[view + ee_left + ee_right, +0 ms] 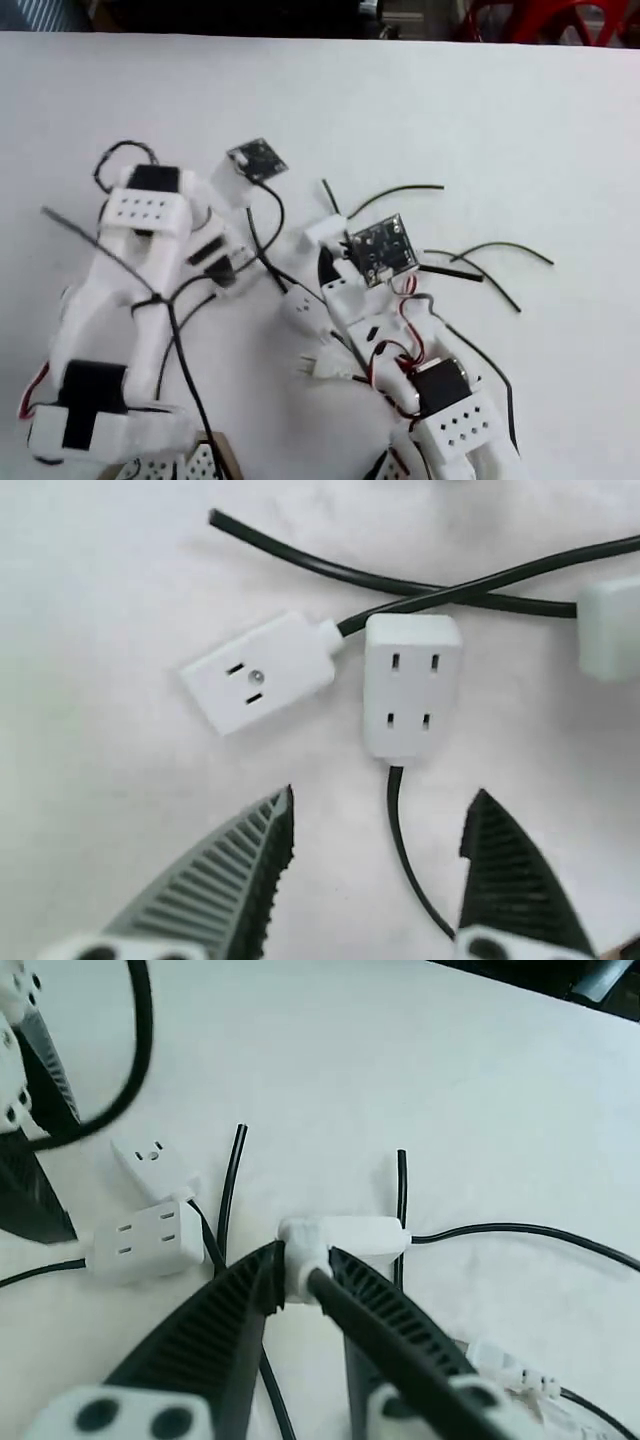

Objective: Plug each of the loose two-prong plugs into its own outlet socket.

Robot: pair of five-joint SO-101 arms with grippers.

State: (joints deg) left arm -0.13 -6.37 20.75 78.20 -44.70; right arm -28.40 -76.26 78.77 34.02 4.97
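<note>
Our left gripper hovers over the white tabletop, its fingers spread apart with nothing between them. Just beyond the fingertips lie two white outlets, a single socket lying aslant and a double socket close beside it; both lie face up, and a black lead runs from the double socket back between the fingers.

Our right gripper has its fingers clamped on a small white plug, its black cord running back toward the camera; behind it on the tabletop lies a white block with a black cord at its far end, and we cannot tell whether the block is a plug or a socket.

A loose two-prong plug lies flat on the tabletop just beside the right arm, touched by neither gripper, its sockets well apart from it; several short black wires lie scattered on the far side of that arm.
</note>
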